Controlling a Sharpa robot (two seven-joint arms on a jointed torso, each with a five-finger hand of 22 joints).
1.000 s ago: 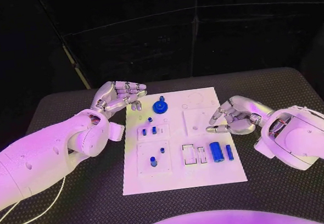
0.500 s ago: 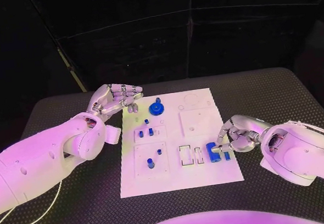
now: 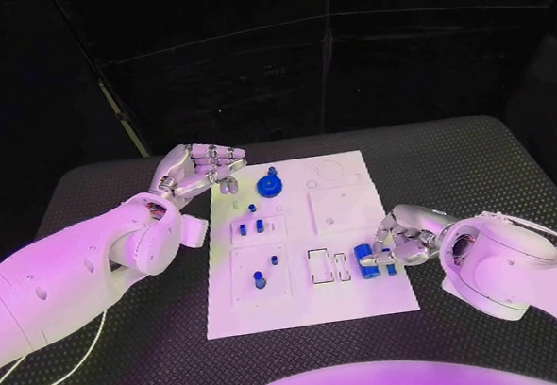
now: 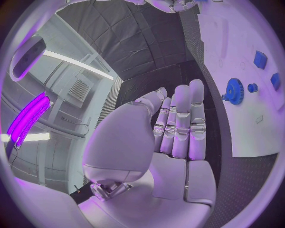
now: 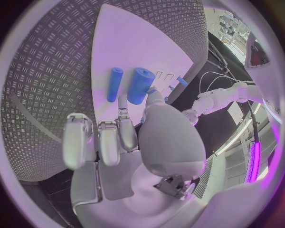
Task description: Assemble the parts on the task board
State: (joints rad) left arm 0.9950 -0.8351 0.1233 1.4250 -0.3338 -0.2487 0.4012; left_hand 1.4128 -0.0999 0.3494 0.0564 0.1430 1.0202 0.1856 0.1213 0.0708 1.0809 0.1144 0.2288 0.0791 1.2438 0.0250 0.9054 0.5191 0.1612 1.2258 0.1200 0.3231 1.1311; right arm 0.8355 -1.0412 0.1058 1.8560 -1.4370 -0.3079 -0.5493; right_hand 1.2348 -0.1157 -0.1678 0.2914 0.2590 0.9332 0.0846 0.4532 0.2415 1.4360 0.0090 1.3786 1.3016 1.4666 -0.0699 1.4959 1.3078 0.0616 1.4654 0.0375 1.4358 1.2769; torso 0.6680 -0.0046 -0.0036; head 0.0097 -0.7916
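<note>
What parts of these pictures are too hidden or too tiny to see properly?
- Right hand: head view, its own fingers hide whether it grips the thick blue cylinder. In the right wrist view its fingertip reaches the cylinder, but a grip is unclear.
- Small blue pegs on the white task board: head view, too small to tell shapes.
- Left hand: left wrist view, fingers together, palm side partly hidden by the thumb.
</note>
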